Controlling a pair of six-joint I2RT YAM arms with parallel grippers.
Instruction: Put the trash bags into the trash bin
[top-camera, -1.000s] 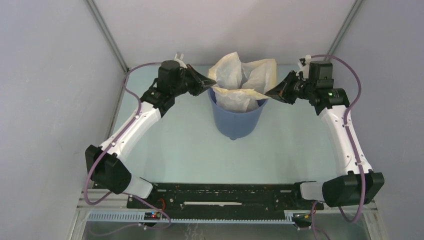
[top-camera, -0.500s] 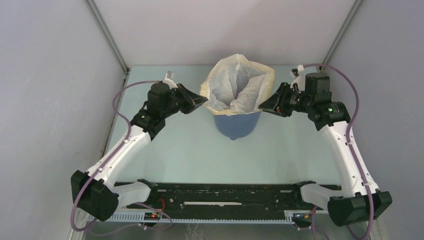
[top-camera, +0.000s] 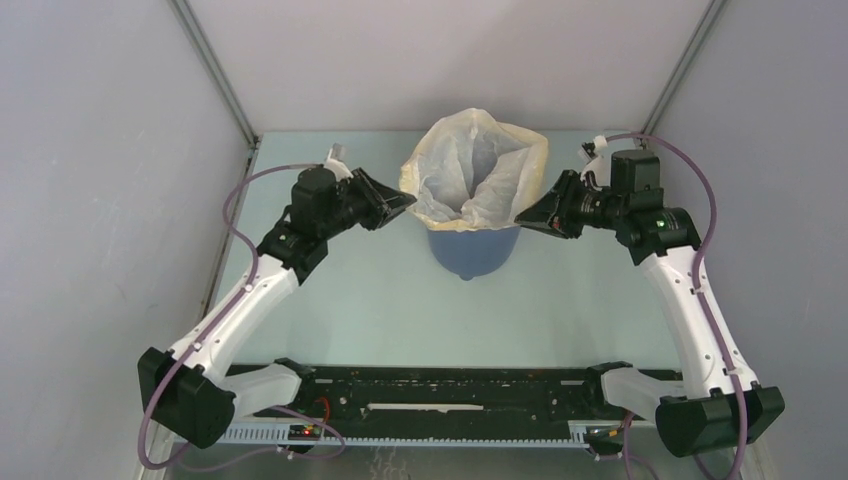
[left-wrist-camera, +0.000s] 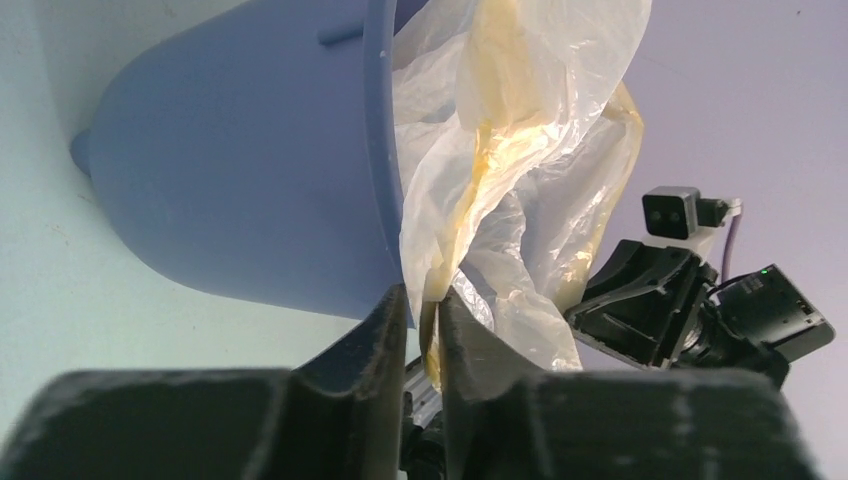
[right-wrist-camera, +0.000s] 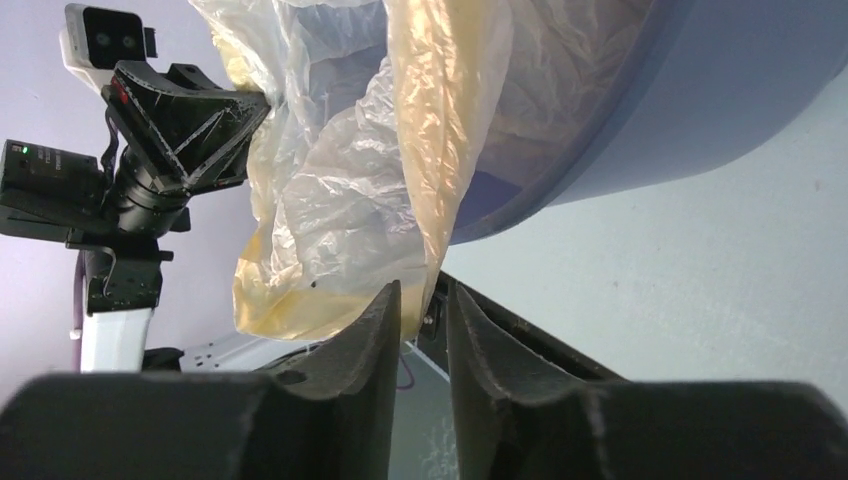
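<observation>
Trash bag (top-camera: 470, 180) held open over the trash bin (top-camera: 473, 250), one arm on each side.

From above, the bag's lower part sits inside the bin and its mouth spreads wide above the bin's rim. The left fingers (top-camera: 398, 204) and right fingers (top-camera: 530, 218) meet its edge on opposite sides of the bin, probably to keep the mouth stretched for seating. The left wrist view shows its fingers closed on the yellow band just outside the bin's wall. The right wrist view shows a matching pinch at the bin's other side, above the bench (right-wrist-camera: 700, 280).
</observation>
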